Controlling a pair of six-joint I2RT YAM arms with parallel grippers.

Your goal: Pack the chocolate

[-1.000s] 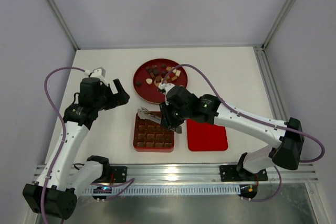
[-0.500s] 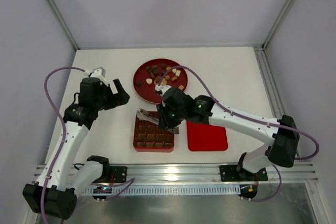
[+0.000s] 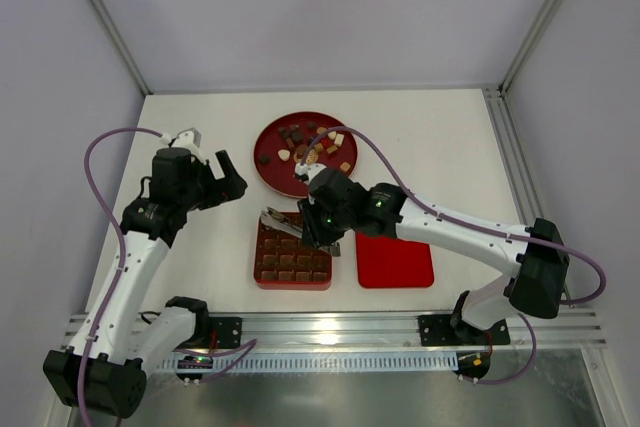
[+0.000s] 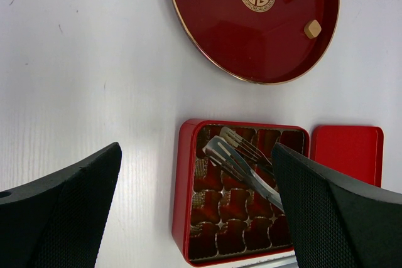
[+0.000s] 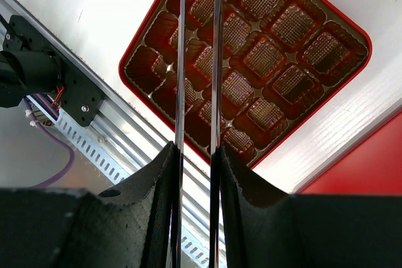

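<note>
Right pincer is clamped on a pair of metal tongs, fingers pressing both blades so they run close and parallel. Tong tips sit over the far-left cells of the red box; in the left wrist view the two slotted heads are nearly together and the right wrist view shows a cream piece between them. The box cells in view hold no pieces, only brown liners.

Apart from the cream piece between the tongs, the chocolate is all on the round red plate, a loose scatter of dark, brown and cream bits on its far half. The near half of the plate is bare.

Key relation: the plate lies just past the far edge of the box, away from the arm bases, so the other pieces are ahead of the tong tips and a little to the right. The tongs' long axis runs from the right pincer out toward the left across the box's far rows, not toward the plate, so the next pick likely needs a swing of the tips toward the far side.

Left pincer is wide open, empty, hanging above the tabletop left of the plate and box. It's near the plate too, but the right arm has the tool, so the right is probably the one to reach. Red lid lies flat just right of the box.
</note>
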